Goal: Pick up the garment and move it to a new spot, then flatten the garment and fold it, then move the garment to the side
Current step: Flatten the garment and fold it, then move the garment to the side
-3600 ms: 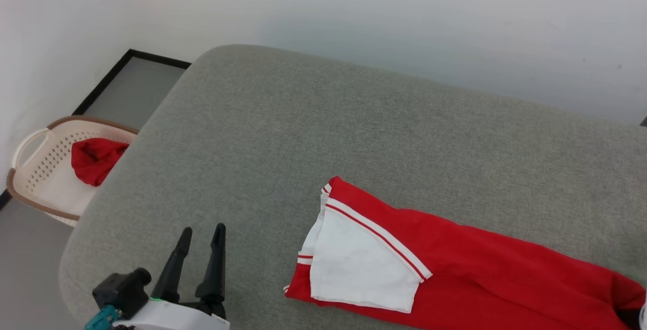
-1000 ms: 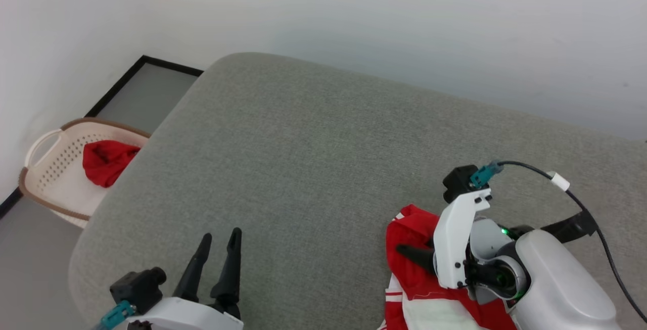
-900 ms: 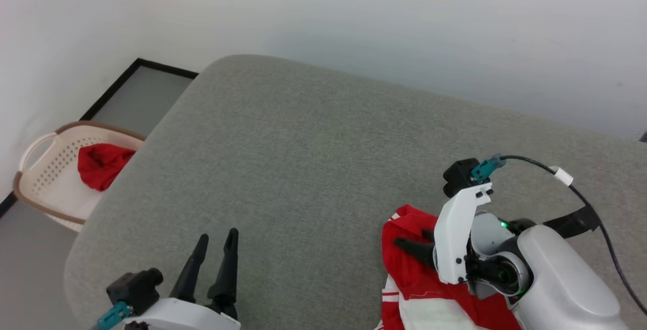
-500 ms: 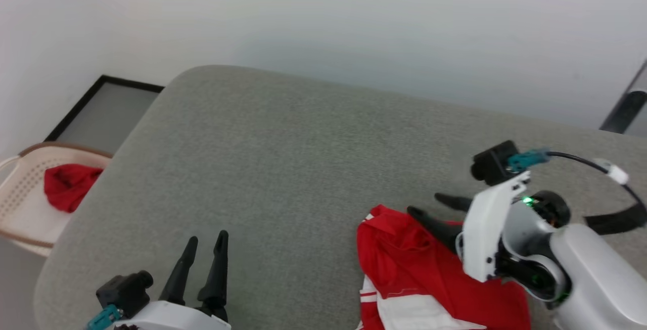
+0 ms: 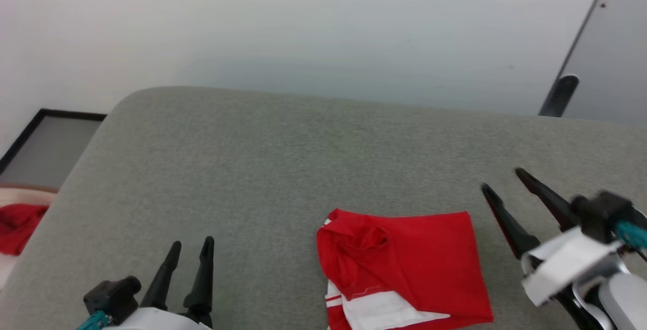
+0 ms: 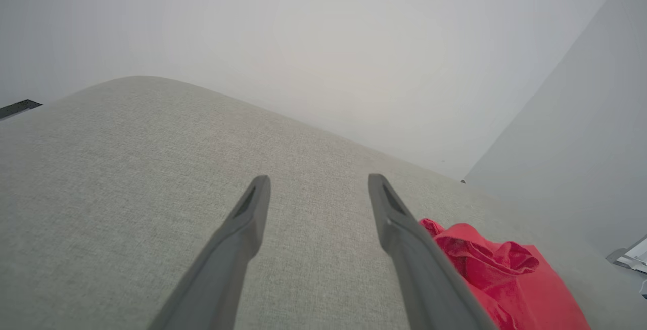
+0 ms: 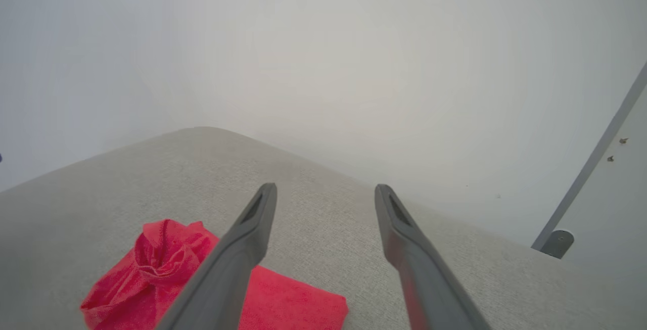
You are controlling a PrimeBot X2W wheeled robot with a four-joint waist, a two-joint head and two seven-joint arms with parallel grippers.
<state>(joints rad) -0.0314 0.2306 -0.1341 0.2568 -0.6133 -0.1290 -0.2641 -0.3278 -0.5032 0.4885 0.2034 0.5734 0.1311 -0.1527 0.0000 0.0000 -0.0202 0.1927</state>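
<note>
The garment lies folded into a compact red rectangle on the grey cushion, its white sleeve and striped trim showing at the near edge. My right gripper hovers open just to its right, holding nothing. At the lower left my left gripper is open and empty, well apart from the cloth. The left wrist view shows the garment to the right of the open left gripper. In the right wrist view the garment sits left of the open right gripper.
A basket holding a red cloth sits on the floor off the cushion's left end. A white wall runs behind the cushion, with a grey door panel at the upper right. Bare cushion stretches left of and behind the garment.
The head camera has swung right, shifting the whole picture. My right gripper has drawn off the garment to its right side, and the garment now lies folded flat. The left gripper has shifted slightly sideways.
</note>
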